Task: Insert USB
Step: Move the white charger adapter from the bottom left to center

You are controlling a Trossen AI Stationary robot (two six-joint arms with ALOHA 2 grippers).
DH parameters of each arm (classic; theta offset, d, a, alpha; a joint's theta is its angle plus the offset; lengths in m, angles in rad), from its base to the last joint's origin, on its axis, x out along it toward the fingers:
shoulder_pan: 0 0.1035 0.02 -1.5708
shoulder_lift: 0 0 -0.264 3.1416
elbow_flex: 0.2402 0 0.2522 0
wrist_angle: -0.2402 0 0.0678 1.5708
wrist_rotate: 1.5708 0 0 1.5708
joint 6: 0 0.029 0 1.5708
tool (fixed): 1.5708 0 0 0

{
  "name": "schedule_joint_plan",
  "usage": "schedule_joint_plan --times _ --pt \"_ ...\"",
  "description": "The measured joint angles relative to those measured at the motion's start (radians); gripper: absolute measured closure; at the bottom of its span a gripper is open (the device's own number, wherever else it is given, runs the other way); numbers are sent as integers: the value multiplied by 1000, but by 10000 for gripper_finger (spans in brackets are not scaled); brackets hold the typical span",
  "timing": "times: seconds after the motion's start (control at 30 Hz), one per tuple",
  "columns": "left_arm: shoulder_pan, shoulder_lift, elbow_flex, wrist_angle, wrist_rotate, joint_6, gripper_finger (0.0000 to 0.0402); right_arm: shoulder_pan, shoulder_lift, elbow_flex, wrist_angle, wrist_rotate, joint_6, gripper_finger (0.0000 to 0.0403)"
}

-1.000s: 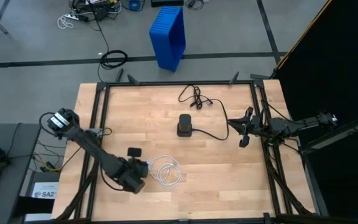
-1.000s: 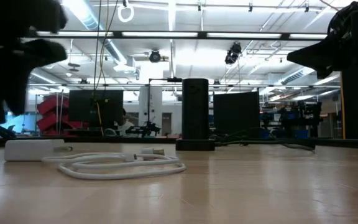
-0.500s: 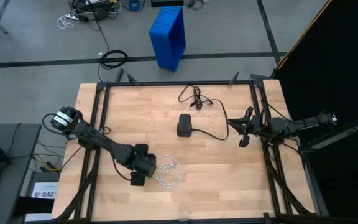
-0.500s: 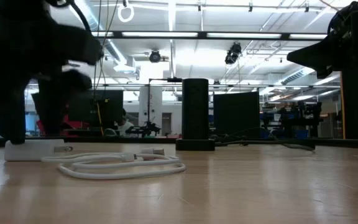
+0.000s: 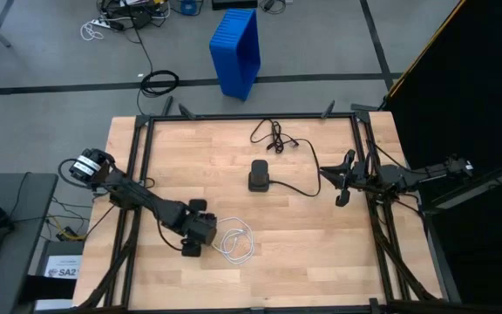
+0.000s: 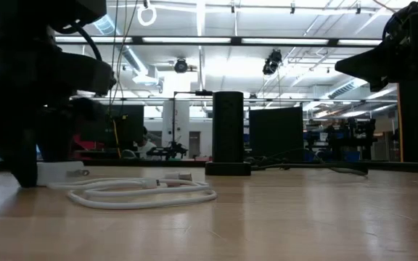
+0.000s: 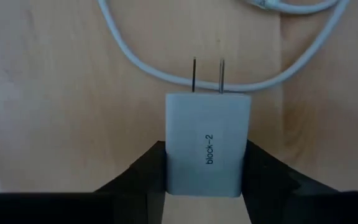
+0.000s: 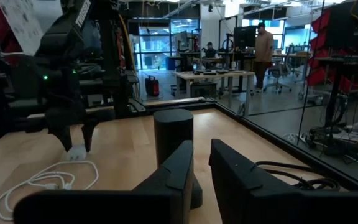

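High view: the thin white coiled USB cable [image 5: 234,242] lies on the wooden desk [image 5: 303,253], with the left claw [image 5: 193,249] just beside it.

Left wrist view: that claw grips a white two-pronged charger block [image 7: 208,145], seemingly firmly.

Right wrist view: the right claw [image 8: 199,165], narrowly parted, holds nothing, well apart from the cable.

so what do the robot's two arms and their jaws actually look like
Both arms are dark and slim, built of jointed segments. The left arm has a black-and-white cylindrical base joint and thin black cables at its base. The left gripper has flat, matte black, wedge-shaped jaws. The right gripper has broad, black, angular ones.
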Motion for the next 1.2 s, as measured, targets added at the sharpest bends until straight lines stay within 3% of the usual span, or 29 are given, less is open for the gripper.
schedule_joint_plan --times 0.1,0.23,0.33,0.47,0.63,0.8,1.03,1.2 --pt "0 5 26 -19 -110 40 262 0 0 0 0 0 0 367" --pt "2 5 93 -73 -384 131 262 -2 0 0 50 2 -18 371" --pt "1 5 157 -124 -577 187 262 -8 0 0 210 3 -55 376" --pt "-7 5 225 -88 -767 271 262 -6 0 0 367 -68 107 379" --pt "-8 5 245 102 -863 459 262 -10 5 0 426 -67 164 374" --pt "-9 5 244 176 -891 522 262 -15 99 0 376 -85 313 371" --pt "8 15 244 274 -937 566 262 23 458 18 463 -89 452 373" --pt "27 96 245 456 -937 739 262 63 797 169 508 -57 412 369"
